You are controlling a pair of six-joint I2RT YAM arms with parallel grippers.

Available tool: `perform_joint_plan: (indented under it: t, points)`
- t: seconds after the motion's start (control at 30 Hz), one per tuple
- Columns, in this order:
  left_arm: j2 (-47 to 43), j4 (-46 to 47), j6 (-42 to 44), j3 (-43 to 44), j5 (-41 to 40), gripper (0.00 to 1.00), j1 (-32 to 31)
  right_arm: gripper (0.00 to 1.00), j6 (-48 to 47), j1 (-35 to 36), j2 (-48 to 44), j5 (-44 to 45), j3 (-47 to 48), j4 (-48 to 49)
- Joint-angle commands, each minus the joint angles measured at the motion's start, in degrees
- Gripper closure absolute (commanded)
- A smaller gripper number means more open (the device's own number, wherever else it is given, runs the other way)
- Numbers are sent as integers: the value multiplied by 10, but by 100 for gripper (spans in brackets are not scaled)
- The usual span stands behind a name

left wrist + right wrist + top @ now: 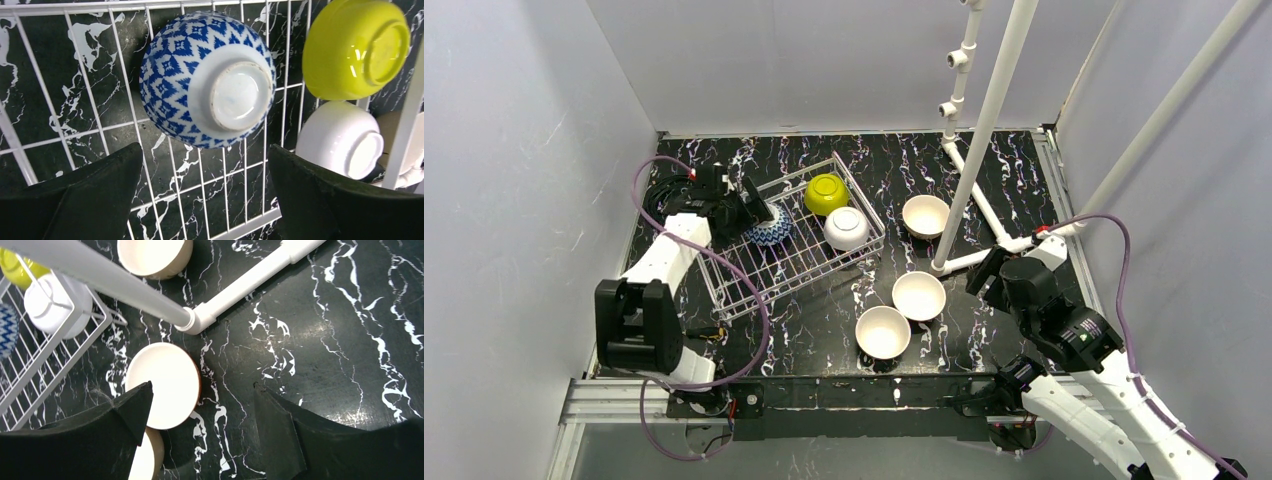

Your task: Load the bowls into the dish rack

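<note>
The dish rack [796,262] holds three upturned bowls: blue-white patterned [769,228], yellow-green [826,193] and white [846,228]. My left gripper [750,207] hovers over the rack next to the blue-white bowl [207,80], open and empty [206,170]. Three bowls stand upright on the table: a tan one [925,215], an orange-rimmed one [919,295] and another tan one [883,331]. My right gripper [987,268] is open and empty [202,410] just right of the orange-rimmed bowl [162,385], its left finger overlapping that bowl's edge.
A white pipe frame [984,130] rises from the table between the rack and my right arm; its base elbow [200,320] lies close to the orange-rimmed bowl. Grey walls enclose the black marbled table [1014,170] on three sides.
</note>
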Motion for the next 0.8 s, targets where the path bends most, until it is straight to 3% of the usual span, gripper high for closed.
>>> perform_joint_plan:
  t: [0.0, 0.13, 0.23, 0.53, 0.77]
  points:
    - [22, 32, 17, 17, 14, 7, 2, 18, -47, 1, 12, -63, 4, 22]
    - [67, 49, 31, 40, 87, 8, 2, 17, -43, 1, 1, -92, -18, 30]
    - [100, 45, 32, 63, 141, 17, 2, 17, -34, 1, -15, -116, -38, 41]
    - [115, 69, 18, 55, 190, 34, 2, 17, -37, 1, 18, -119, -35, 57]
    - [112, 125, 15, 31, 239, 35, 2, 18, -28, 1, 51, -110, -55, 80]
